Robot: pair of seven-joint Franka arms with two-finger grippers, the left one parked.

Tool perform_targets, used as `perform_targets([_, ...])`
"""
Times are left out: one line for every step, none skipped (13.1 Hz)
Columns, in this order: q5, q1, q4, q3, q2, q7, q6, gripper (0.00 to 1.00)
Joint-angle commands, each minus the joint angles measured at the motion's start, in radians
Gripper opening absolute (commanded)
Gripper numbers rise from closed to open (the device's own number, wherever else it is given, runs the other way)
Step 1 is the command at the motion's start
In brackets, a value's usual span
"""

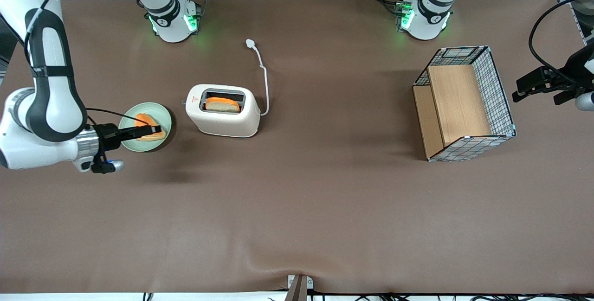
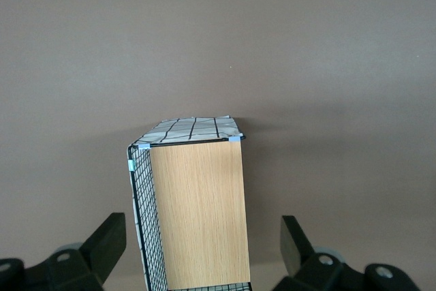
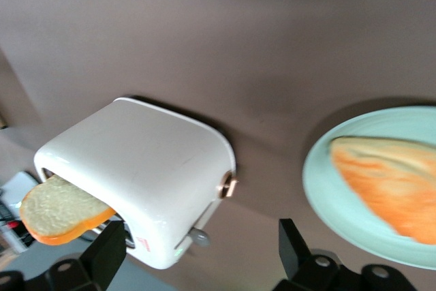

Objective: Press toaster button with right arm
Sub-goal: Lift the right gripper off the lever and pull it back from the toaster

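One toaster [image 1: 222, 116], two bread slices; tool [image 1: 155, 130] seemingly open

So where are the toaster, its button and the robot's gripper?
toaster [image 1: 222, 122]: front view, on its cream side wall.
button [image 3: 199, 238]: right wrist view, on the grey lever tab.
gripper [image 1: 157, 129]: front view, at the fingertips, above the green plate [image 1: 132, 143].
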Motion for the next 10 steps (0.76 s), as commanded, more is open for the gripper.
perform_targets([-0.118, 0.002, 0.128, 0.006, 0.015, 0.017, -0.025, 1.0])
perform_targets([-0.152, -0.004, 0.17, 0.006, 0.013, 0.017, -0.026, 1.0])
perform_targets([-0.181, -0.006, 0.21, 0.006, 0.01, 0.017, -0.031, 1.0])
perform_targets([-0.226, -0.007, 0.239, 0.004, 0.001, 0.014, -0.054, 1.0])
perform_targets([-0.273, -0.007, 0.244, 0.004, -0.025, 0.016, -0.078, 1.0])
perform_targets([-0.322, -0.006, 0.242, 0.004, -0.061, 0.02, -0.072, 1.0])
perform_targets([-0.367, -0.006, 0.242, 0.004, -0.098, 0.019, -0.065, 1.0])
perform_targets([-0.388, -0.006, 0.23, 0.004, -0.147, 0.017, -0.054, 1.0])
perform_targets([-0.404, -0.006, 0.21, 0.004, -0.193, 0.014, -0.052, 1.0])
perform_targets([-0.427, 0.0, 0.189, 0.004, -0.241, 0.016, -0.042, 1.0])
